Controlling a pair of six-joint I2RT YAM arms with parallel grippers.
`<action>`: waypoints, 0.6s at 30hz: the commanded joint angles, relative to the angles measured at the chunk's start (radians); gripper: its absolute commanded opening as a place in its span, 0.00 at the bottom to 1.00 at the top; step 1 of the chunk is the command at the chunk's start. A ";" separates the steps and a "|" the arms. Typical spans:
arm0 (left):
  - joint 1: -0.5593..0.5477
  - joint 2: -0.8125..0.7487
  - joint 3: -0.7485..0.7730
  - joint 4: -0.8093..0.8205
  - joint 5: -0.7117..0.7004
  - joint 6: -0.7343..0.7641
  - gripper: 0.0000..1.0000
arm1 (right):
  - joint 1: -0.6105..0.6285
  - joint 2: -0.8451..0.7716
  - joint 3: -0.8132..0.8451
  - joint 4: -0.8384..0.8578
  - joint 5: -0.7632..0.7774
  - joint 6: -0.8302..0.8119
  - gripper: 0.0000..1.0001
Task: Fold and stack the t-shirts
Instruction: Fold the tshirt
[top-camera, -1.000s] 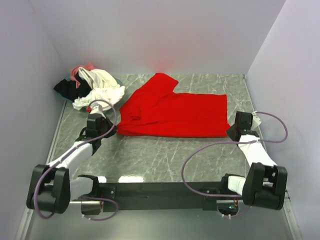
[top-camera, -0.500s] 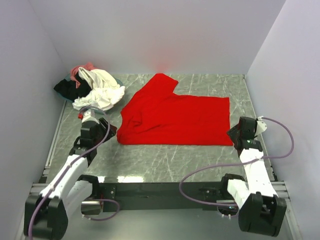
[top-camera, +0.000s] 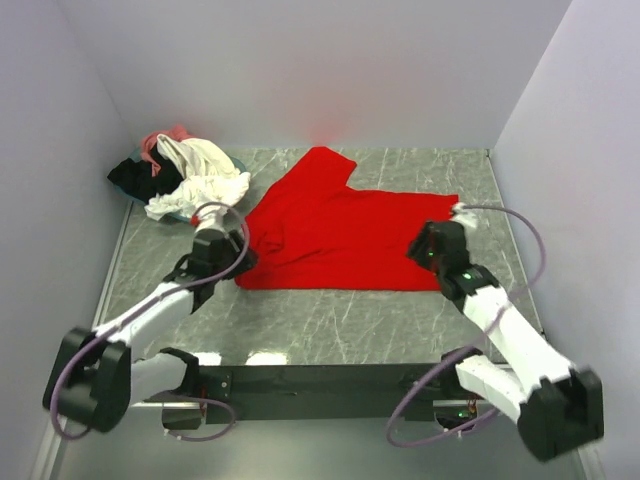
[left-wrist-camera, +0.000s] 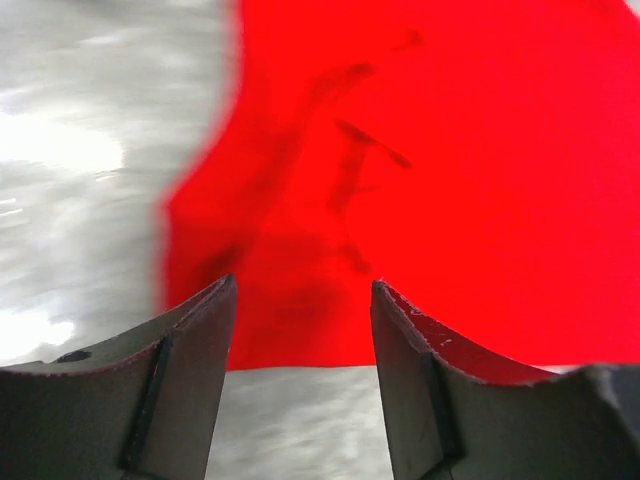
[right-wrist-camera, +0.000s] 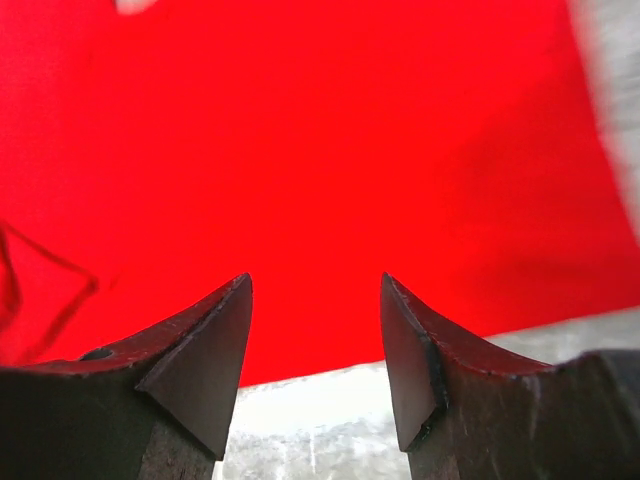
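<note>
Both released, nothing held: the left end effector (left-wrist-camera: 300, 290) hangs over the red t-shirt's (top-camera: 350, 235) near-left corner, and the right end effector (right-wrist-camera: 315, 285) over its near hem, just in from the right corner. The shirt lies spread on the desk (top-camera: 330, 320); the other t-shirts (top-camera: 190, 175) are heaped off its far-left. Prob. first fold of the red one. Next you'd need both down on that hem, pinch, then lift together twd the far edge.
</note>
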 joint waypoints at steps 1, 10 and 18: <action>-0.079 0.098 0.140 0.105 -0.041 -0.010 0.61 | 0.088 0.142 0.041 0.108 0.025 0.001 0.61; -0.124 0.410 0.342 0.092 -0.083 0.044 0.54 | 0.258 0.343 0.058 0.220 -0.011 0.024 0.61; -0.196 0.573 0.454 0.026 -0.139 0.078 0.50 | 0.315 0.439 0.076 0.256 -0.038 0.025 0.61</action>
